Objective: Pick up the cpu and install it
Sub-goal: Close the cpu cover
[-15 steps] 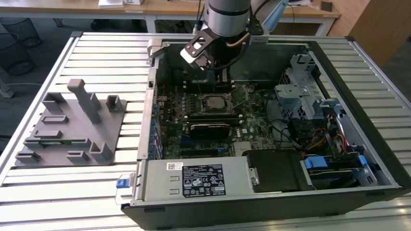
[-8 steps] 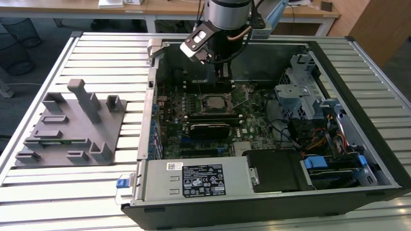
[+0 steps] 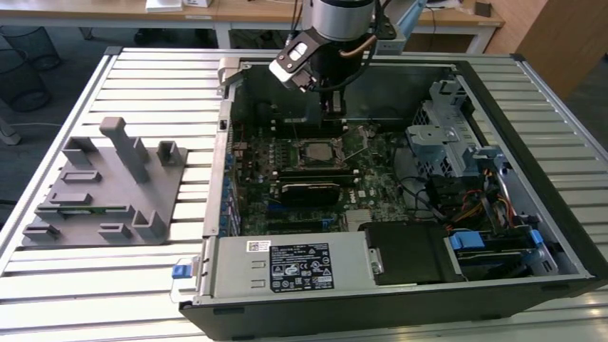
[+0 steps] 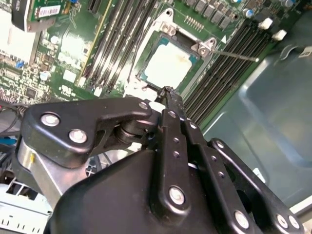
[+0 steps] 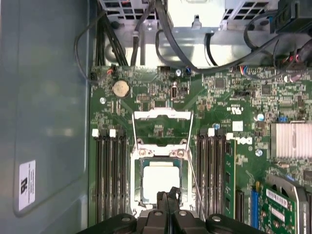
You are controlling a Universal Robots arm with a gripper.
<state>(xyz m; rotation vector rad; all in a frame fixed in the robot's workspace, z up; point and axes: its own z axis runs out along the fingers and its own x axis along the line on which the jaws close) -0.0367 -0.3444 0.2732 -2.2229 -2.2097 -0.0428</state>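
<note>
Standing beside the slatted table [image 3: 85, 292], I saw in the exterior view the open computer case [image 3: 380, 317] with the arm reaching in from twelve o'clock. The gripper [image 3: 332, 108] hung over the motherboard, its fingers drawn together into one narrow dark point with nothing between them. Just toward six o'clock of that tip sat the cpu [image 3: 317, 149], a pale silvery square lying flat in its socket near the middle of the board. Off at nine o'clock of the case, on the exterior view's left, the grey holder block [image 3: 105, 192] stood on the table with its posts upright, well apart from the arm. In the second wrist view the cpu [image 4: 168, 66] lay seated in the socket with rows of memory slots [image 4: 117, 44] on either side, and the gripper [image 4: 168, 93] ended just at the chip's edge; whether it touched I could not tell. In the first wrist view the cpu [image 5: 158, 180] lay flat in the socket, the metal load plate [image 5: 162, 115] stood swung open beyond it, and the closed tip of the gripper [image 5: 168, 199] overlapped the chip's near edge. A finned heatsink [image 5: 290, 141] and a coin battery [image 5: 120, 87] sat elsewhere on the board, apart from the socket.
</note>
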